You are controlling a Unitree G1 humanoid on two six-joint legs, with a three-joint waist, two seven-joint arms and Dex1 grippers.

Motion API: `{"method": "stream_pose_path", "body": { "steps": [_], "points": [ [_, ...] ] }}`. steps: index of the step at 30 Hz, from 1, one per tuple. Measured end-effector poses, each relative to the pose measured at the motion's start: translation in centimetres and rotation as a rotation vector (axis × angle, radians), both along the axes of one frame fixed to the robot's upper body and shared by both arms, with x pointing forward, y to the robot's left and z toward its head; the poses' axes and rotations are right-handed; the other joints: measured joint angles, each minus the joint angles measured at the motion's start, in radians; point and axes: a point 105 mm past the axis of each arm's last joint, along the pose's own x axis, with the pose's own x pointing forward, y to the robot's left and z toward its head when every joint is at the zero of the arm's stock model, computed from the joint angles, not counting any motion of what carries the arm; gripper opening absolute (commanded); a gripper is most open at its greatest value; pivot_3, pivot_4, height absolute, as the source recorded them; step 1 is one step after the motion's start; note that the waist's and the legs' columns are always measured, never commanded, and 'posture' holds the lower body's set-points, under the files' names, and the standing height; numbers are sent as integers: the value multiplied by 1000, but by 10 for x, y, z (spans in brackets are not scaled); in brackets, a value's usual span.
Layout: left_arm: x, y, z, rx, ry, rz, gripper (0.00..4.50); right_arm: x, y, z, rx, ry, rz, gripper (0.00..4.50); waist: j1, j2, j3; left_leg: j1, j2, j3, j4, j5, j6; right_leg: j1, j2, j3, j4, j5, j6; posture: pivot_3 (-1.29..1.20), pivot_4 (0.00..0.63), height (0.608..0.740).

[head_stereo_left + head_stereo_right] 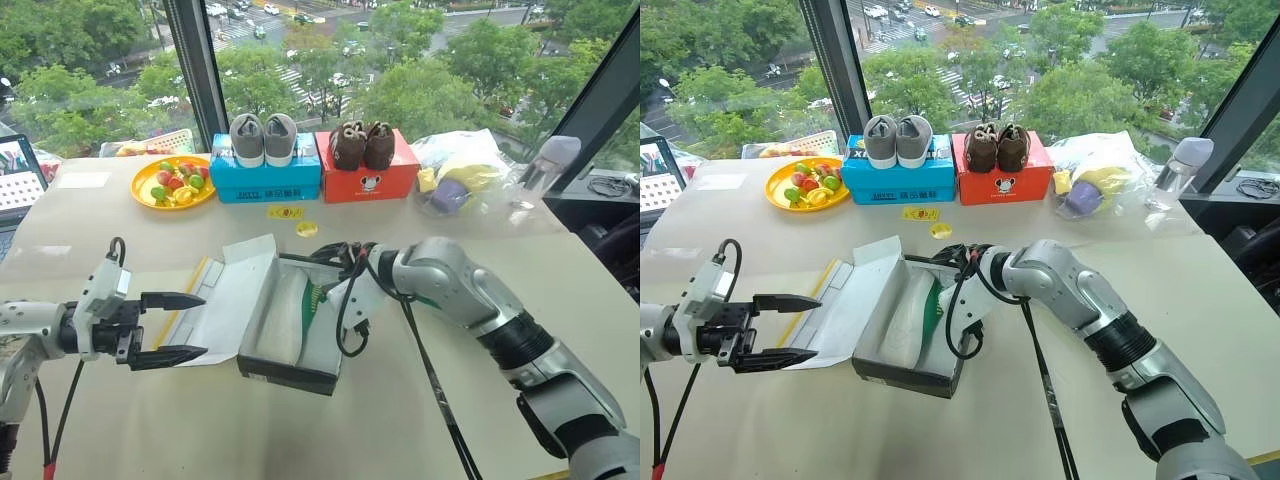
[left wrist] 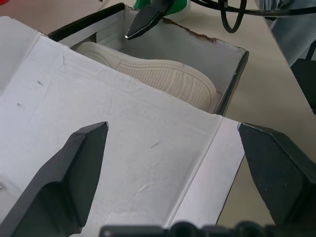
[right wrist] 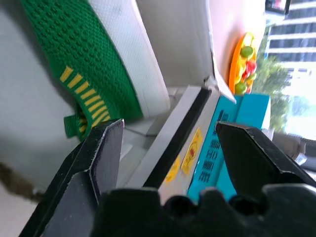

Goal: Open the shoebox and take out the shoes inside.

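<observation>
We saw the shoebox [image 1: 290, 345] standing open at the middle of the pale counter [image 1: 120, 250], lid [image 1: 225, 300] folded flat toward the left, one green shoe [image 1: 300, 310] lying on its side inside with its white sole showing. The left gripper [image 1: 180, 327] hovered level at the lid's outer edge with jaws spread and empty, while the right gripper [image 3: 168, 143] reached over the box's far right rim, jaws spread beside a green heel. Bare counter lay ahead of the box; behind it stood a blue shoebox [image 1: 265, 172], a red shoebox [image 1: 365, 170] and a fruit plate [image 1: 172, 183] along the window.
</observation>
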Motion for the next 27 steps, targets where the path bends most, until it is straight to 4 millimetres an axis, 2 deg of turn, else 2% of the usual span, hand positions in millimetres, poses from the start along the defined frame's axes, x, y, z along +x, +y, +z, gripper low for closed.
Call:
{"method": "stream_pose_path", "body": {
  "steps": [7,15,21,24,27],
  "points": [
    [1,1,1,2,-10,9,4500,-20,20,-11,-99,-71,195,3687,-4,0,0,2,1,-1,1,0,0,0,1,0,3,0,0,0,150,731],
    [2,0,2,4,-19,23,4500,-24,35,-28,-179,-102,299,3687,-4,0,0,3,1,-1,2,0,0,1,1,0,4,0,-1,0,150,731],
    [3,0,3,6,-25,31,4500,-24,34,-48,-218,-53,322,3687,-4,0,0,3,1,-1,2,1,-2,1,1,1,4,0,-1,0,150,731],
    [3,0,3,6,-25,31,4500,-24,35,-49,-210,-44,321,3005,-3,0,0,3,1,-1,2,1,-2,1,1,0,4,0,-1,0,150,731],
    [3,0,3,6,-25,31,4500,-24,37,-46,-189,-48,322,2061,-3,0,0,3,1,-1,2,1,-2,1,1,0,4,0,-1,0,150,731]
  ]
}}
